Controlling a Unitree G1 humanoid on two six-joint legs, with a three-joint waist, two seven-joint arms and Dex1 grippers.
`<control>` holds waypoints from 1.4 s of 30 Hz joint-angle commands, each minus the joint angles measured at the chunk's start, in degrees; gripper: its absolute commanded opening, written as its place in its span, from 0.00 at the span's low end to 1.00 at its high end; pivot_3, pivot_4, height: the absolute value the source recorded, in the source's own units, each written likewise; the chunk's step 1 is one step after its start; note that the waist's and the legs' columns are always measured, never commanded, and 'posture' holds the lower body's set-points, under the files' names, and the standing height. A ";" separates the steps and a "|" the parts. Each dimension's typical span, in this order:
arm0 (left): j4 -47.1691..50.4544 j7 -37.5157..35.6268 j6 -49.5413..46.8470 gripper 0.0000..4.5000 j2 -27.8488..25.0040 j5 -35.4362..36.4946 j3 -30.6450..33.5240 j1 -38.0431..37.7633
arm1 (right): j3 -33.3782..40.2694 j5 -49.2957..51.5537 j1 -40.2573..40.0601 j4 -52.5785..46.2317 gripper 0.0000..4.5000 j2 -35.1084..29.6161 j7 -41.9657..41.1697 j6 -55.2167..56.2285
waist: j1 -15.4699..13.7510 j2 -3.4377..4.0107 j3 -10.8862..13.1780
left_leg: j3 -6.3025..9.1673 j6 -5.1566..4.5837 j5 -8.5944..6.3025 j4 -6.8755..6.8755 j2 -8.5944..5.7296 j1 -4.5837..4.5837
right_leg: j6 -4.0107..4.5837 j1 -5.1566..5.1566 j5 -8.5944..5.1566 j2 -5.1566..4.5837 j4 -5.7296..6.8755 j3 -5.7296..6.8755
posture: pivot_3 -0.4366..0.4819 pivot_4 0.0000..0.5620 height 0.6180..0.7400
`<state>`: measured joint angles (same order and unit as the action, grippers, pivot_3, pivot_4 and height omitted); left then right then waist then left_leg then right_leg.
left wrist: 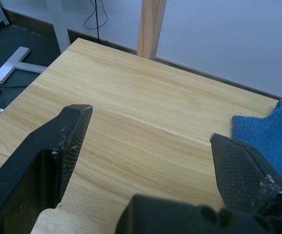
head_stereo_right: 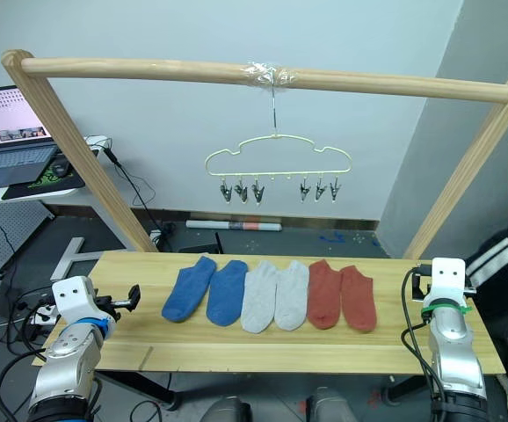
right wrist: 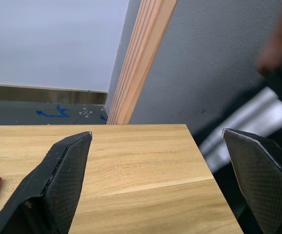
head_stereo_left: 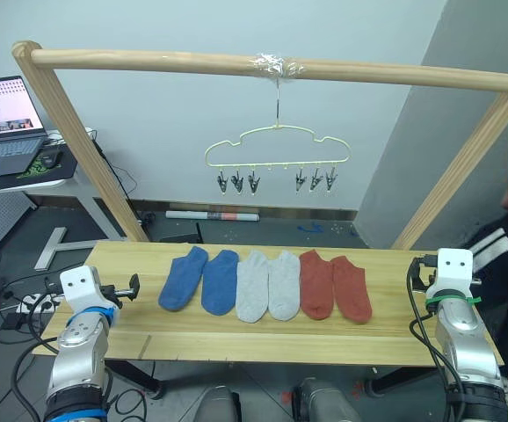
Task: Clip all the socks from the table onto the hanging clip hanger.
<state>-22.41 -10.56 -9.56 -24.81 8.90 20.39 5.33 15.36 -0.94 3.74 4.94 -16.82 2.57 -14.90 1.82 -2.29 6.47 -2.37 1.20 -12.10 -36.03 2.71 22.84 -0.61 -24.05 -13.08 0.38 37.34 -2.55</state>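
From the head camera, six short fabric ankle socks [head_stereo_left: 264, 283] lie side by side across the middle of the pale plank table [head_stereo_left: 236, 338]: two blue at the robot's left, two light grey in the centre, two rust red at the right. Above them the thin pale-yellow wavy wire clip hanger [head_stereo_left: 277, 145] hangs by its hook from the round wooden pole frame [head_stereo_left: 166, 61], its clips bare. In the left wrist view, the left gripper [left wrist: 153, 129] hovers over bare table with fingers spread apart, a blue sock [left wrist: 272, 134] beside one fingertip. In the right wrist view, the right gripper [right wrist: 158, 134] is likewise spread wide above the table's edge.
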 commanded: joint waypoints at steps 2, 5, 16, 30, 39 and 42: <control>0.65 1.20 0.35 0.99 -0.97 0.23 1.56 0.30 | 0.41 -0.26 0.42 -1.23 1.00 -0.47 0.28 1.41 | 0.00 0.00 0.00 | 0.00 0.00 0.00 0.00 0.00 0.00 | 0.00 0.00 0.00 0.00 0.00 0.00 | 0.49 0.15 1.00; 1.53 2.39 -0.98 0.99 -0.36 0.63 1.96 0.09 | 0.17 -0.48 0.00 -1.41 1.00 -0.45 0.19 1.50 | -0.01 0.00 0.00 | 0.01 0.00 0.00 0.00 0.01 -0.01 | 0.01 0.00 0.00 0.00 0.01 0.00 | 0.50 0.16 1.00; 8.61 -1.86 -2.68 0.99 -1.62 4.18 3.56 -4.03 | -0.64 -0.28 -1.10 -2.95 1.00 -0.56 -0.56 0.86 | -0.01 0.01 0.01 | 0.01 0.00 0.00 0.00 0.07 -0.02 | 0.21 0.00 -0.13 -0.02 0.02 -0.03 | 0.50 0.19 1.00; 21.52 -4.74 -2.00 0.99 -1.22 7.31 4.55 -8.85 | -0.93 3.88 -1.12 -5.58 1.00 -0.48 -6.61 0.25 | -0.07 0.03 0.03 | 0.02 0.00 0.00 0.00 0.07 -0.03 | 0.25 0.00 -0.15 -0.24 0.01 -0.02 | 0.51 0.20 1.00; 34.44 -6.52 -5.47 0.99 -0.15 10.79 1.41 -7.34 | -4.01 10.37 0.85 -12.44 1.00 -2.83 -17.93 -4.10 | -0.13 0.10 0.11 | 0.03 0.00 0.00 0.00 0.04 -0.02 | 0.26 0.00 -0.16 -0.27 -0.02 -0.02 | 0.52 0.21 1.00; 36.89 -6.53 -6.89 0.99 0.20 10.70 -0.63 -5.31 | -5.42 10.64 2.63 -13.08 1.00 -4.12 -20.84 -3.97 | -0.18 0.10 0.11 | 0.04 0.00 0.00 -0.01 0.01 -0.03 | 0.26 0.02 -0.16 -0.10 -0.02 0.02 | 0.51 0.22 1.00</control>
<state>11.23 -16.97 -15.90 -24.77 19.09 21.03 -1.61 10.24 8.50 4.84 -5.72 -19.67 -16.07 -19.42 1.64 -2.19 6.58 -2.33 1.20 -12.10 -36.04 2.72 22.82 -0.35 -24.03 -13.24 0.35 37.31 -2.54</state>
